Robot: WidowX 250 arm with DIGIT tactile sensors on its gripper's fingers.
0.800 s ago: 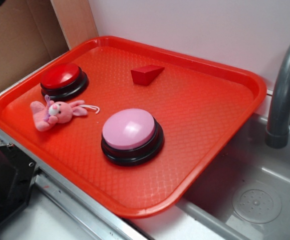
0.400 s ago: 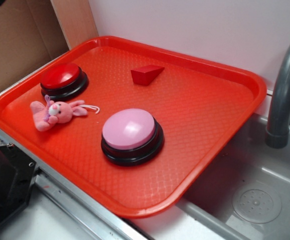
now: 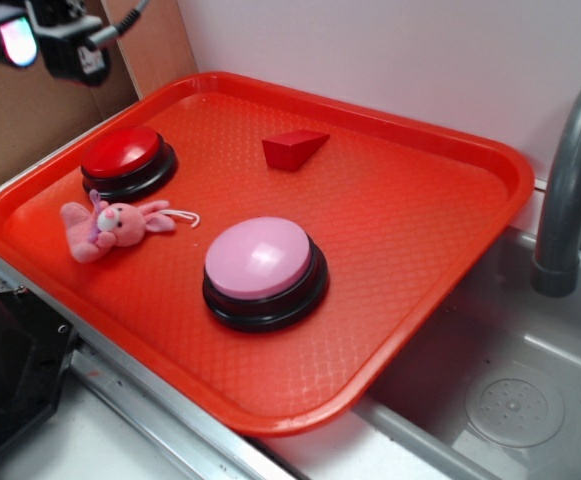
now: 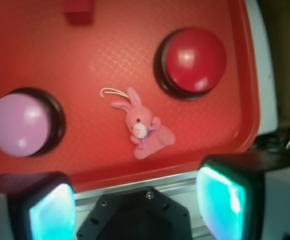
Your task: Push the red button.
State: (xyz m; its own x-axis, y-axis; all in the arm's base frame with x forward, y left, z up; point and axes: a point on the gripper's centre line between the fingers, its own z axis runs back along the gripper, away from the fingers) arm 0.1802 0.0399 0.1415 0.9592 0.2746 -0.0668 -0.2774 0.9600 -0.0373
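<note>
The red button (image 3: 122,153), a glossy dark-red dome on a black ring, sits at the far left of the orange-red tray (image 3: 410,220). In the wrist view the red button (image 4: 194,60) lies at the upper right, well ahead of the fingers. My gripper (image 3: 40,45) hangs high at the top left corner, above and behind the button, apart from it. The gripper (image 4: 137,207) is open, its two teal-lit pads (image 4: 222,200) wide apart with nothing between them, over the tray's near rim.
A larger pink-domed button (image 3: 260,258) stands mid-tray, a pink plush bunny (image 3: 110,225) lies beside the red button, and a small red wedge block (image 3: 292,148) sits at the back. A grey faucet (image 3: 570,180) and sink (image 3: 510,400) are at the right; cardboard (image 3: 20,110) at the left.
My gripper has come into the exterior view at the top left corner; before, it was out of frame. Nothing on the tray has moved.
</note>
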